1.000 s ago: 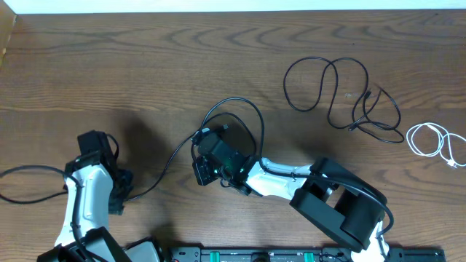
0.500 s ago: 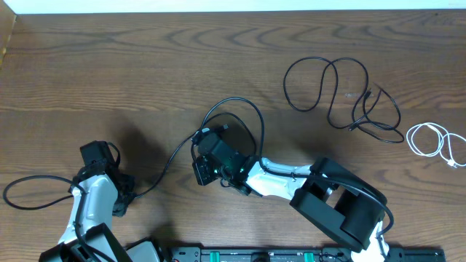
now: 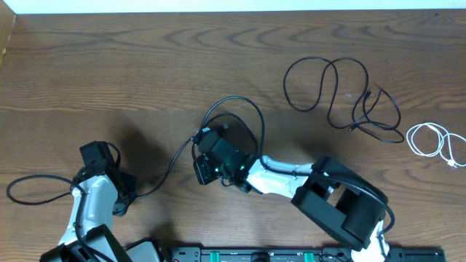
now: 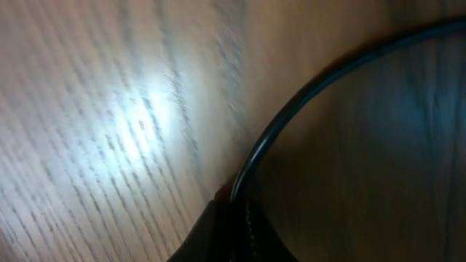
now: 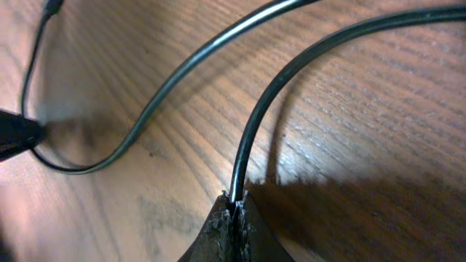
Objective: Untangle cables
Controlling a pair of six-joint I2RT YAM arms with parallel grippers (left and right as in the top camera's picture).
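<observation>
A long black cable (image 3: 169,161) runs from my left gripper across the front of the table to a loop at the centre (image 3: 251,120). My left gripper (image 3: 124,195) is shut on it near the front left; in the left wrist view the cable (image 4: 291,109) rises out of the closed fingertips (image 4: 234,211). My right gripper (image 3: 199,138) is shut on the same cable (image 5: 269,102) at the central loop, with the strand pinched between the fingers (image 5: 234,207). The white cable (image 3: 429,142) lies coiled at the right edge.
Another black cable (image 3: 335,87), in loose loops with small plug ends, lies at the back right, apart from both arms. A second strand (image 5: 182,73) of the held cable curves past the right fingers. The right arm's base (image 3: 342,215) stands at the front right.
My left gripper has closed on the black cable after the arm came down a little. The loop of the arm's own cable at the far left shifted slightly right. The right arm has barely moved.
</observation>
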